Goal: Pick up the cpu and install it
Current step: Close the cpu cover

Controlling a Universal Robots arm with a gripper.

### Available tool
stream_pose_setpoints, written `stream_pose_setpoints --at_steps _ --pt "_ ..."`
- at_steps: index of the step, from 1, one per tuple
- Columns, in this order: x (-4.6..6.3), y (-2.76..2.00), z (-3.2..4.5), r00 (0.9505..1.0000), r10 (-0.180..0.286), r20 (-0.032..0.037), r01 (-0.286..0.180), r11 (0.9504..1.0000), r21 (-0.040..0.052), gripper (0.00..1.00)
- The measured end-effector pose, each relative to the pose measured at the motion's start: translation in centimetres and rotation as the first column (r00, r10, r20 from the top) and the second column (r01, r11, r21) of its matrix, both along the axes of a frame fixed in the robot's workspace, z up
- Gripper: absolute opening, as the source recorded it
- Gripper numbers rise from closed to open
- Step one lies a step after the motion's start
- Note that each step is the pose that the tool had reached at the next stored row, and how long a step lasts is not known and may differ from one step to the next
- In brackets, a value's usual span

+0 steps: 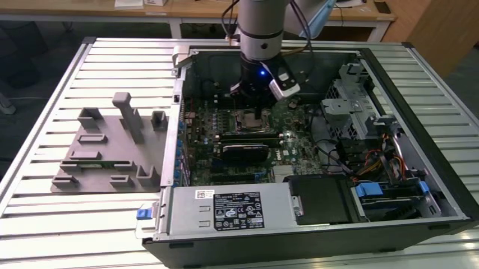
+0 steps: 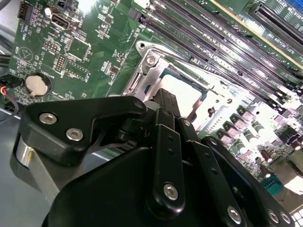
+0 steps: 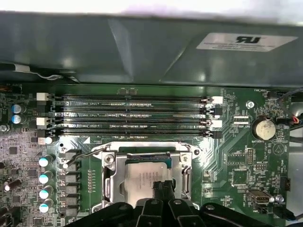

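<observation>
Reaches down with the grey robot arm (image 1: pixel 261 22) into the open black computer case (image 1: pixel 299 246), laid flat on a slatted metal table (image 1: pixel 60 73). Holds the black gripper (image 1: pixel 256 106) low over the green motherboard (image 1: pixel 299 145), directly above the processor socket.

Finds the small flat square cpu (image 3: pixel 142 177) (image 2: pixel 188 93), with its silvery top plate, lying level inside the socket's silvery metal frame (image 3: pixel 110 175) (image 2: pixel 142 75) in both wrist views. Places that frame just beside the row of long black memory slots (image 3: pixel 137 116) (image 2: pixel 213 42) and well apart from the round silver coin battery (image 3: pixel 264 127) (image 2: pixel 38 84).

Shows the gripper (image 3: pixel 162 185) (image 2: pixel 165 97) with its two black fingertips drawn together into a closed pincer, only a thin dark seam between them and nothing clamped there. Sets those tips over the cpu's plate, near the edge on the coin battery's side. Cannot tell whether the tips press on the plate or stop just short of it.

Outside the case, toward the exterior view's left: a grey plastic holder tray (image 1: pixel 97 151) with upright posts and pockets, resting on the table, well apart from the gripper. Nearer the camera, inside the case: a silver metal power supply box (image 1: pixel 224 207) with a dark label.
</observation>
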State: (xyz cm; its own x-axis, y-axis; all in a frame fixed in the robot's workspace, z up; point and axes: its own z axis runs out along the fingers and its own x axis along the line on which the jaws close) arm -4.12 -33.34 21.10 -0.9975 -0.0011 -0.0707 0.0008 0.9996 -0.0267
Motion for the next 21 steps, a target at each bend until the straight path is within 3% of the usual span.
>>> stream_pose_setpoints --at_steps 21 --pt "-2.2 0.00 -0.32 0.9999 -0.015 0.0000 0.015 0.9999 -0.0001 0.11"
